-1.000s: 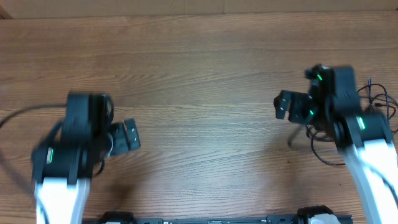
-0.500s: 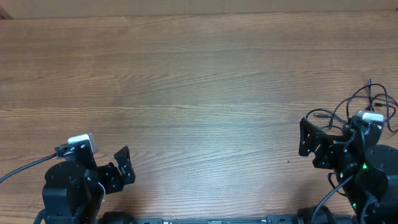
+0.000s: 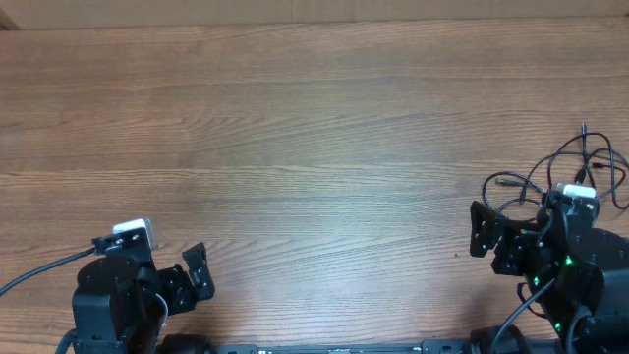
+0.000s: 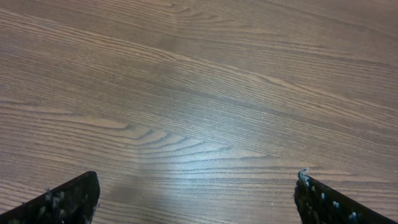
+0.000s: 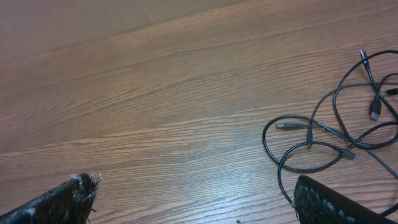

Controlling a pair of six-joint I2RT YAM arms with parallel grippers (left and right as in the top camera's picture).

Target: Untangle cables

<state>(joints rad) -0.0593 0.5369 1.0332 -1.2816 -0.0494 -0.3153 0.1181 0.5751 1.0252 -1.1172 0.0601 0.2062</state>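
I am seeing left gripper [image 3: 193, 269], lower left, spread wide, empty; right gripper [image 3: 484, 236], lower right, likewise; cables [image 5: 287, 126] are lying tangled beside it at right edge.

Left arm [image 3: 116, 303] and right arm [image 3: 578, 285]: matte black, blocky housings. White cap [image 3: 131, 234] sits behind left gripper [image 3: 193, 271]; second white cap [image 3: 578, 191] behind right gripper [image 3: 487, 236]. Green LEDs [image 3: 567, 262] glow on right arm. Thick black cord [image 3: 39, 267] leaves left arm. Fingertips [image 4: 68, 199] black, pale-scuffed.

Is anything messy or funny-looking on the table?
Yes: the cables lie in a tangle of crossing loops at the table's right edge, beside the open right gripper. Nothing looks broken or spilled.
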